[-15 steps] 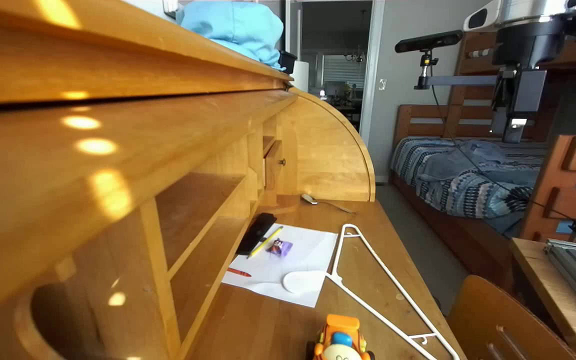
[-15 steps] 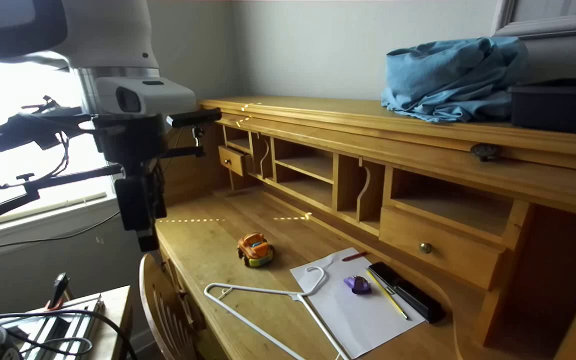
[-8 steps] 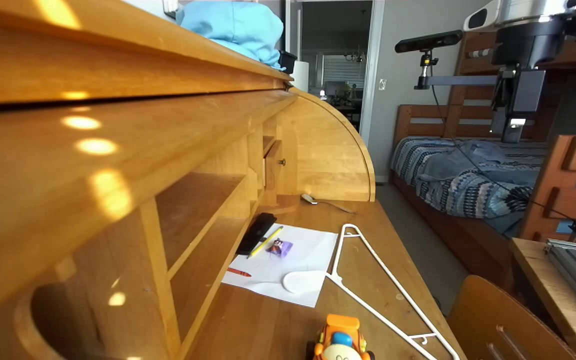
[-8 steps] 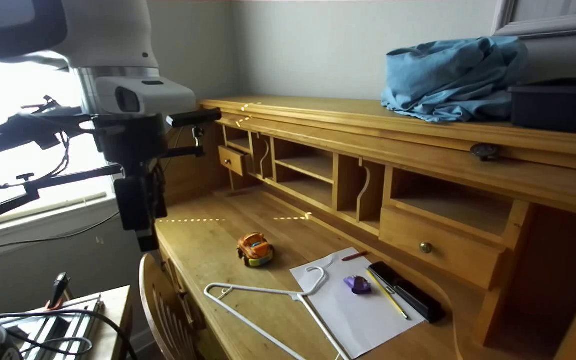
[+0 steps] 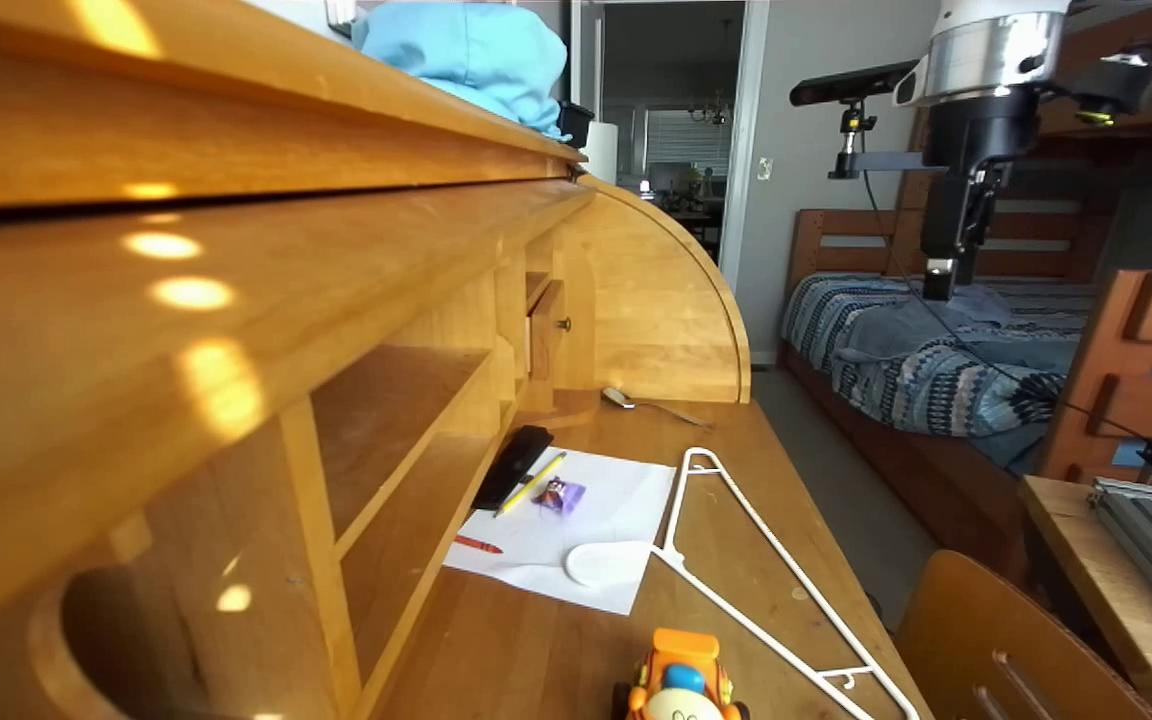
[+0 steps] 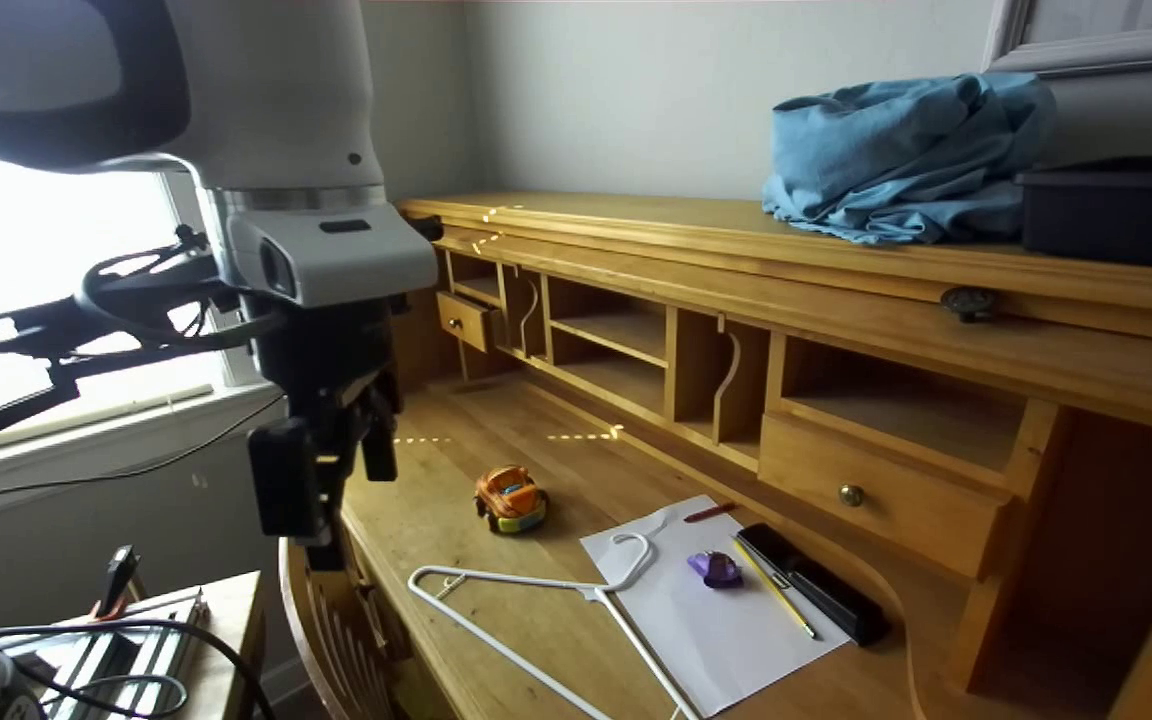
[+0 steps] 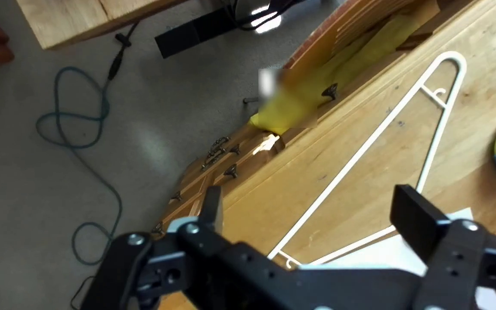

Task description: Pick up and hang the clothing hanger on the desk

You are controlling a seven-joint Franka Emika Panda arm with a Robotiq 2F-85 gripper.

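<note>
Hiding hanger hook (image 6: 648,549), fingers (image 7: 416,219) apart, wrist view

The clothing hanger (image 6: 598,592) lies on the desk (image 6: 566,475), partly over the paper (image 6: 681,635), near the toy car (image 6: 511,499)

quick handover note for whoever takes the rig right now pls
The end effector: open, holding nothing, raised clear of the clothing hanger.
The clothing hanger lies on the desk, near its front edge, hook over the white paper.
Done: no pick-up yet.
Left: grasp, lift and hang the clothing hanger; where to hang it isn't clear from these views.
</note>
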